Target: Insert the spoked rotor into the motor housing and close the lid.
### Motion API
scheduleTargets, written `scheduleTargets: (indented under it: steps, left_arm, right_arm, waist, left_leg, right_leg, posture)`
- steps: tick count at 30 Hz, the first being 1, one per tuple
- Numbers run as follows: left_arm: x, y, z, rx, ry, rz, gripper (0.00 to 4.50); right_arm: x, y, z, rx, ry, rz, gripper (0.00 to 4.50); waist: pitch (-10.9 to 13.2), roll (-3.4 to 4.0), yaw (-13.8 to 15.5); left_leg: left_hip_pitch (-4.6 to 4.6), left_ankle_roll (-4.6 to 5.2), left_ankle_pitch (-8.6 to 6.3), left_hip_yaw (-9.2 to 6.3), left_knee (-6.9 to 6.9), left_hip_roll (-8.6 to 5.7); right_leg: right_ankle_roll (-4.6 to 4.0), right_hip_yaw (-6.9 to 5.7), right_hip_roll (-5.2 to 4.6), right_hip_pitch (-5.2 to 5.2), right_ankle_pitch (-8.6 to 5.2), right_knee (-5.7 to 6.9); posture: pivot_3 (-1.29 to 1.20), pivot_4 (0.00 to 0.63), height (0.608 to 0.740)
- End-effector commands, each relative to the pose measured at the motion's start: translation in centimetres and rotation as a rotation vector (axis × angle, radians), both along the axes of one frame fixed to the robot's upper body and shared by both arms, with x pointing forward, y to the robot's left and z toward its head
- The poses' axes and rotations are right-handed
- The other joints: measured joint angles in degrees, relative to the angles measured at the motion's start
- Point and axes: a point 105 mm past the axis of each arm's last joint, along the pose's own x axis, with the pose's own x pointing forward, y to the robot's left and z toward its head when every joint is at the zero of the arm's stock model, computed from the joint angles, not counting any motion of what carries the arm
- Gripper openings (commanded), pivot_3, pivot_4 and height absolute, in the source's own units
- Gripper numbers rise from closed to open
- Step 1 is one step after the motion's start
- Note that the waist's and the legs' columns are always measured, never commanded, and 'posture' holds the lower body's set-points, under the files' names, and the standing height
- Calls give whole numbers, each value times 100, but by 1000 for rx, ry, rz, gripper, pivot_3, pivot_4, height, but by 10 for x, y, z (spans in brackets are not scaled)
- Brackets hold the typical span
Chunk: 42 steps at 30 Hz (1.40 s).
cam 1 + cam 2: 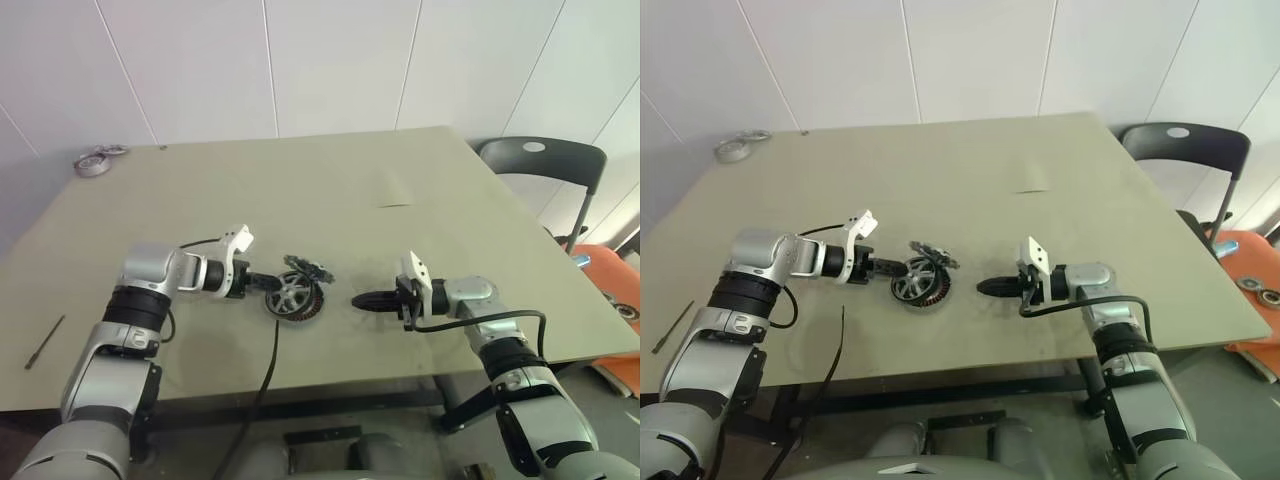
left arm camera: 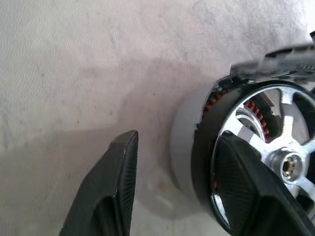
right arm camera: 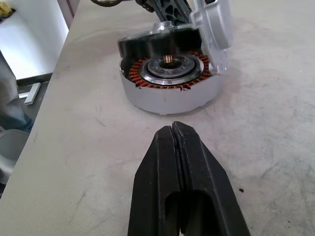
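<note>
Left eye view has the left gripper [image 1: 268,283] sitting right at the near-left side of the motor housing [image 1: 296,299], fingers spread apart, not clamped on anything. In the left wrist view one finger [image 2: 114,187] stands off on bare table with a clear gap to the housing wall, while the other finger [image 2: 246,189] lies across the face of the spoked rotor [image 2: 275,147]. The rotor is tilted up on edge, leaning in the housing's mouth instead of lying flat in it, and you can see the copper windings peeking out behind its dark rim. Just past the rotor, on the far side from that gripper, lies a grey-green toothed disc [image 1: 308,267], touching or almost touching the housing, can't tell which.

Going right, there's an open strip of table [image 1: 400,160] between the housing and the right gripper [image 1: 368,301]. That one is clenched tight with nothing in it, pointing straight at the housing, near it but not touching. Right wrist view shows the shut fingers [image 3: 183,167] and the housing's open half, windings around a silver centre.

Plenty of bare tabletop beyond both grippers, with the near table edge close behind them. A black chair [image 1: 545,165] stands off the far right corner.
</note>
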Motion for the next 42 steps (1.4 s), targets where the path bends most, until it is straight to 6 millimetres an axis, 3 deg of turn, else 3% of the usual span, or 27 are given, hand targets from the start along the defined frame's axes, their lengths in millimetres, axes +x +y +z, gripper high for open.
scheduleTargets:
  steps: [1, 6, 9, 21, 25, 28, 30, 36, 42]
  left_arm:
    - [-5, 0, 20, -81, -30, -29, 2228]
    - [-26, 10, 36, -188, -2, -53, 2228]
    - [-33, 19, 35, -189, 4, -35, 2228]
    - [-33, 34, 35, -203, -25, 59, 2228]
    - [-45, 31, 41, -252, -33, 28, 2228]
    - [-62, 32, 35, -221, -36, -8, 2228]
    - [-72, 34, 30, -202, -48, -19, 2228]
    - [-105, 43, 46, -137, -274, -113, 2228]
    - [-108, 53, 51, -71, -462, -132, 2228]
  right_arm:
    - [4, 0, 13, 28, -42, 5, 0]
    - [3, 1, 13, 27, -36, 12, 0]
    - [4, 2, 12, 27, -34, 14, 0]
    - [7, 5, 14, 29, -24, 29, 0]
    - [6, 8, 25, 120, 94, 40, 0]
    - [-4, 10, 37, 207, 210, 72, 0]
    - [-1, 7, 49, 227, 211, 39, 0]
    - [2, -6, 31, 77, 178, 3, 0]
    - [2, -9, 13, 16, 115, -5, 0]
  waist:
    - [0, 0, -9]
    - [0, 0, -123]
    - [0, 0, -142]
    - [0, 0, -140]
    - [0, 0, -148]
    - [0, 1, -150]
    - [0, 1, -144]
    - [-1, -2, -135]
    - [-1, 0, -121]
  left_leg:
    - [0, 0, 0, 1, -3, 0]
    - [-1, 0, 0, 3, -11, 6]
    - [1, 0, 0, 3, -8, 5]
    - [4, 0, 0, 2, -7, 5]
    - [2, 0, 0, 3, -8, 6]
    - [0, 0, 0, 4, -9, 7]
    - [-2, -1, -1, 4, -14, 8]
    - [-4, 3, -3, 13, -15, 6]
    - [5, 3, -3, 19, -18, 6]
  right_leg:
    - [0, 2, -3, -3, 0, 0]
    - [-1, 6, -1, -9, 0, 1]
    - [-1, 6, -5, -6, 0, 0]
    - [-1, 6, -4, -4, 0, 1]
    - [-2, 7, -4, -7, 0, 1]
    - [-2, 11, -6, -12, 0, 2]
    - [-2, 13, -7, -18, 0, 1]
    - [-4, 16, -12, -17, -2, -6]
    - [-7, 16, -10, -9, -3, -7]
  posture:
    - [0, 0, 740]
    - [0, 0, 740]
    - [0, 0, 740]
    - [0, 0, 740]
    - [0, 0, 740]
    - [0, 0, 740]
    - [0, 0, 740]
    - [0, 0, 740]
    - [0, 0, 740]
